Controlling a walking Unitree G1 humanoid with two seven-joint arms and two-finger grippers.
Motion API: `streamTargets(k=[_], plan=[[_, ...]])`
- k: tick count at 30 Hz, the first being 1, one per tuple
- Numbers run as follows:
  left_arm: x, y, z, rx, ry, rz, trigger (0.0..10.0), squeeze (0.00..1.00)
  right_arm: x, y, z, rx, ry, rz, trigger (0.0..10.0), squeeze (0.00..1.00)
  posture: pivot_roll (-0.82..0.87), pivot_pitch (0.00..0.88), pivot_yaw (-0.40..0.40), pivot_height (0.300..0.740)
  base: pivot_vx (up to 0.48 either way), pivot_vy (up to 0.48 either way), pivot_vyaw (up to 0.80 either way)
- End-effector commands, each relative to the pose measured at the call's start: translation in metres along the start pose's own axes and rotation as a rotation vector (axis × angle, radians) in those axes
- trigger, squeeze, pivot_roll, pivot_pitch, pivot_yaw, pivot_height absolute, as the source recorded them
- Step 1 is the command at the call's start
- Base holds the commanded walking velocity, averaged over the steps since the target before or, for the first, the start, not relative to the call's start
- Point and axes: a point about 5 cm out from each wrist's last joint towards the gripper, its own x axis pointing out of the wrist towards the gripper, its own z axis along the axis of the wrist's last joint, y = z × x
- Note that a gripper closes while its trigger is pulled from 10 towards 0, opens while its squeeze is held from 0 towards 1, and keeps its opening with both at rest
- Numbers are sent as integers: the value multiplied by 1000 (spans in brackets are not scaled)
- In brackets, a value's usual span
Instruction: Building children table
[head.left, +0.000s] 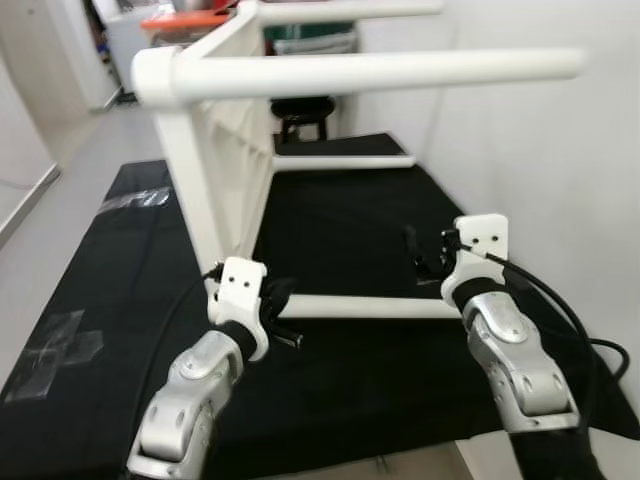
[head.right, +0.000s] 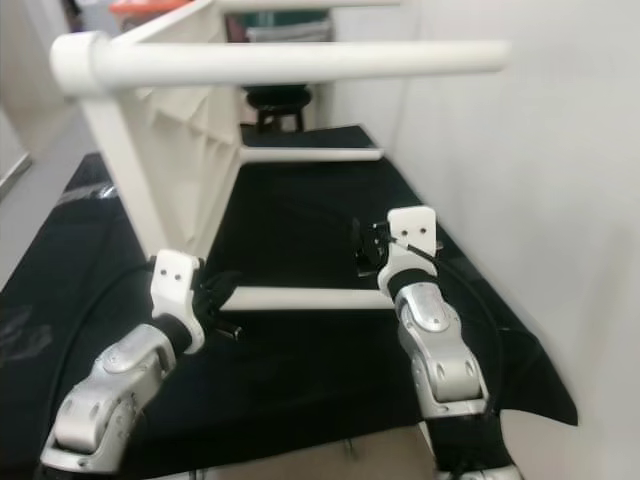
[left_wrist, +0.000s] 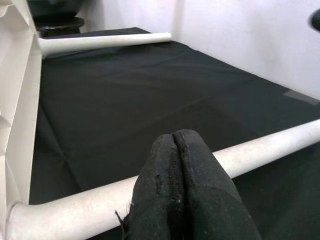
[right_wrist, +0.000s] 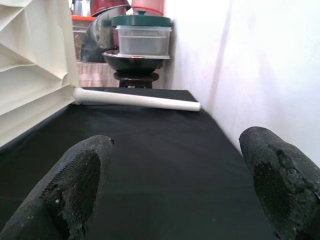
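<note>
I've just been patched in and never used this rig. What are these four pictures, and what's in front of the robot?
The two wide pictures come from the robot's head, looking down at its silver arms. The other two come from cameras on its wrists.

A white children's table stands on its side on a black mat, with its legs sticking out sideways. The lowest leg lies along the mat.

The left gripper is shut, its fingers pressed together right at that leg. The right gripper is open over the mat, holding nothing.

The left gripper (left_wrist: 175, 165) with its fingers pressed together hides part of the near table leg (left_wrist: 265, 147) just beyond its tips. The tabletop (head.left: 225, 150) runs off the picture's upper edge.
</note>
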Motion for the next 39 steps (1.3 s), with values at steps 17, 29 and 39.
streamTargets(k=[17, 29, 39], plan=[[-4, 11, 1, 3, -7, 41, 10000, 0, -1, 2, 4, 9, -29, 75, 10000, 0, -12, 0, -3, 740, 112, 0, 219], [-5, 8, 1, -5, -4, 21, 10000, 0, -1, 9, 4, 43, -21, 106, 10000, 0, -15, 0, 2, 740, 137, 0, 133], [-13, 21, -2, 50, 14, 128, 10000, 0, -11, 15, 19, 14, -116, 298, 10000, 0, -15, 4, 5, 740, 0, 0, 0]])
